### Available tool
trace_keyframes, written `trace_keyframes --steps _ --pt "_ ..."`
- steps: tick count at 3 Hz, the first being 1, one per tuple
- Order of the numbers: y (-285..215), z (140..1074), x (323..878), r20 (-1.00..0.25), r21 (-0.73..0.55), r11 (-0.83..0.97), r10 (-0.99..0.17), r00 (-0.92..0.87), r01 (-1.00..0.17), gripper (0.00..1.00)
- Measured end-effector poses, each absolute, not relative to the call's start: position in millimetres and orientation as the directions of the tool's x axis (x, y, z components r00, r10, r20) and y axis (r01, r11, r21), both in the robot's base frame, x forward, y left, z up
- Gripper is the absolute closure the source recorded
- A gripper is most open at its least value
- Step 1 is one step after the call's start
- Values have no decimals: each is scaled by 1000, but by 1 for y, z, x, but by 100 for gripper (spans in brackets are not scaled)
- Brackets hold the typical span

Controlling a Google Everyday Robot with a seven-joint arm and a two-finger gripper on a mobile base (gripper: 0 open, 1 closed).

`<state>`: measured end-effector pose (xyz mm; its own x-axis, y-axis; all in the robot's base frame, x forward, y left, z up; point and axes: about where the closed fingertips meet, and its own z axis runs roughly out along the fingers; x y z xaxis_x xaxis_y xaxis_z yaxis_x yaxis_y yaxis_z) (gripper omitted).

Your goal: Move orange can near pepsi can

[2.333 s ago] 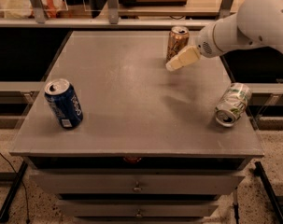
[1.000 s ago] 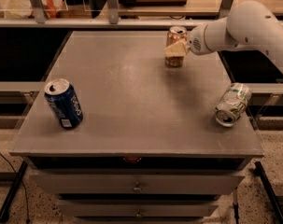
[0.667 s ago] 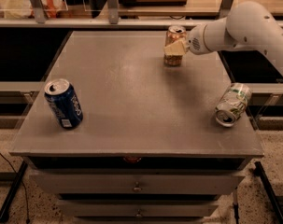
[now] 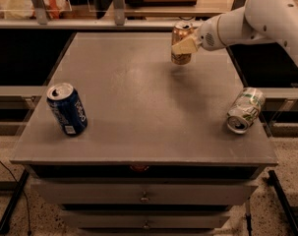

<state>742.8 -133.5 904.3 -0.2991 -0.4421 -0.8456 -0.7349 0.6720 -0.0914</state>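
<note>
The orange can [image 4: 180, 57] is upright at the far middle-right of the table, slightly raised, with a faint shadow under it. My gripper [image 4: 182, 46] comes in from the right on the white arm [image 4: 252, 21] and is shut on the orange can, with one pale finger [image 4: 186, 46] across its front. The pepsi can [image 4: 68, 109], dark blue with a silver top, stands upright at the near left of the table, far from the gripper.
A pale green-and-white can [image 4: 245, 110] lies on its side near the table's right edge. The grey table [image 4: 134, 107] has drawers below its front edge. A shelf with rails and posts runs behind the table.
My gripper moved from beside the orange can onto it and closed. The can now sits slightly higher and to the left. The other two cans have not moved.
</note>
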Motion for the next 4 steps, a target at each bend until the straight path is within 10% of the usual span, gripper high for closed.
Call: trace_keyframes --steps 4 --pt "-67 927 650 -799 -189 162 -598 56 -969 100"
